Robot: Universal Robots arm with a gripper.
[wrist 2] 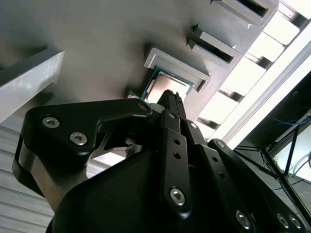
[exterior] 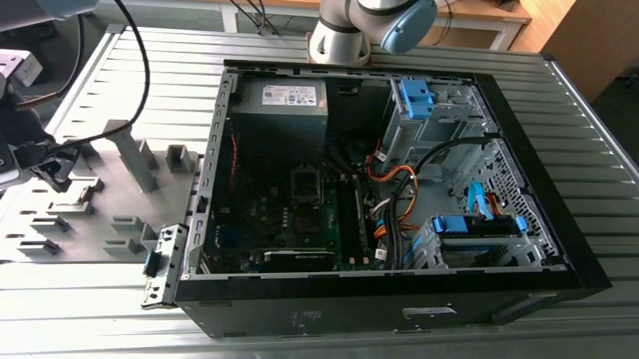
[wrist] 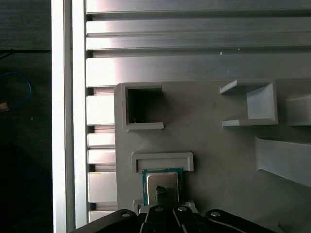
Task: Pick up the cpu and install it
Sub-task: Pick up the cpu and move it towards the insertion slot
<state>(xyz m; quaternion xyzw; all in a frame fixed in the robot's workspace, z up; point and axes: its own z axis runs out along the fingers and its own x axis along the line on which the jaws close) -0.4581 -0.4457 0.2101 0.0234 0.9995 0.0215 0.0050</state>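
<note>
- On the grey tray [wrist: 218, 160], in a shallow corner nest, we see the cpu [wrist: 162, 180] lying flat with its silver top up and a thin green edge around it; a raised grey lip [wrist: 163, 161] borders one side of it.
- On the same tray we find a square pocket [wrist: 143, 104] with nothing in it near the cpu's nest, and an open-sided bracket [wrist: 252, 104] further along.
- In the exterior view, the tray [exterior: 110, 247] sits on the slatted metal table [exterior: 150, 60], to the exterior view's left of the open computer case [exterior: 589, 254].
- Inside the case we make out a dark board [exterior: 289, 217], a grey box with a white label [exterior: 280, 97], orange cables [exterior: 399, 194] and blue drive clips [exterior: 414, 96].
- The arm's base [exterior: 345, 37] stands behind the case, and its wrist reaches out over the tray.
- We see the gripper [wrist: 165, 194] pointing down at the cpu, its black fingertips drawn close together with no gap showing, over the middle of the metal top.
- In the second wrist view, the gripper [wrist 2: 172, 97] meets the cpu [wrist 2: 163, 86] at its near edge; we cannot tell whether it touches.
</note>
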